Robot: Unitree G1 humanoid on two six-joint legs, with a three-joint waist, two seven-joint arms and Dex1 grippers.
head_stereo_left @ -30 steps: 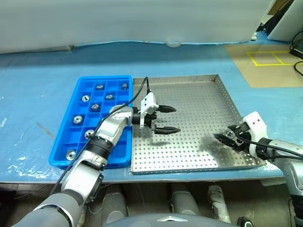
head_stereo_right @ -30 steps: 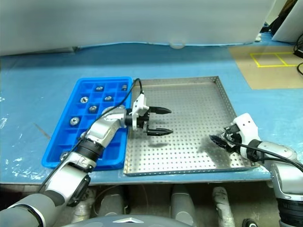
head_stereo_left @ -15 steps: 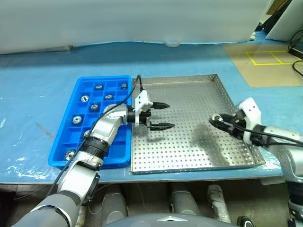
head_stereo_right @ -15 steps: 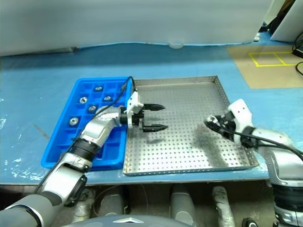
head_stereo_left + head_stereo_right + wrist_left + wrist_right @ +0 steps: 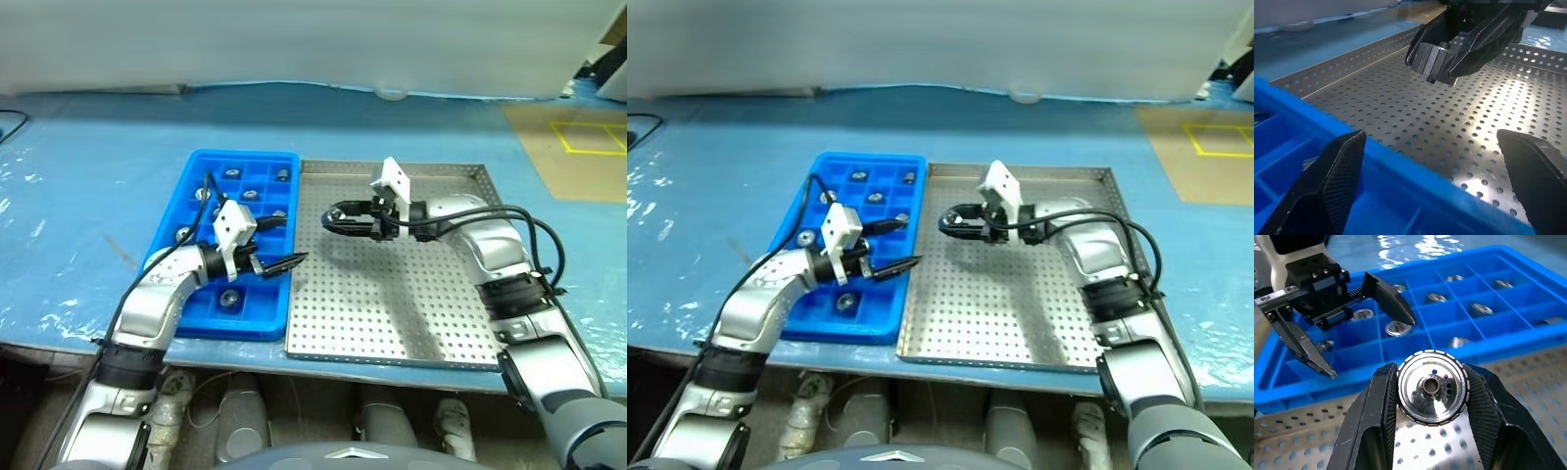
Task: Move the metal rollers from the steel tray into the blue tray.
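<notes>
Right wrist view shows the right gripper (image 5: 1431, 431) clamping a metal roller (image 5: 1432, 387), now lifted toward the blue tray (image 5: 174, 250); the left gripper (image 5: 278, 242), fingers spread, has retreated over it.

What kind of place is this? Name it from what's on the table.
Probably a factory or workshop parts-sorting bench: a perforated steel tray, a compartmented blue tray holding metal rollers, and yellow marking tape on a tan board on the blue-covered table.

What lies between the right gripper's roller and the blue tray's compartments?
In the left eye view, bare perforated steel tray floor separates the metal roller from the blue tray.
</notes>
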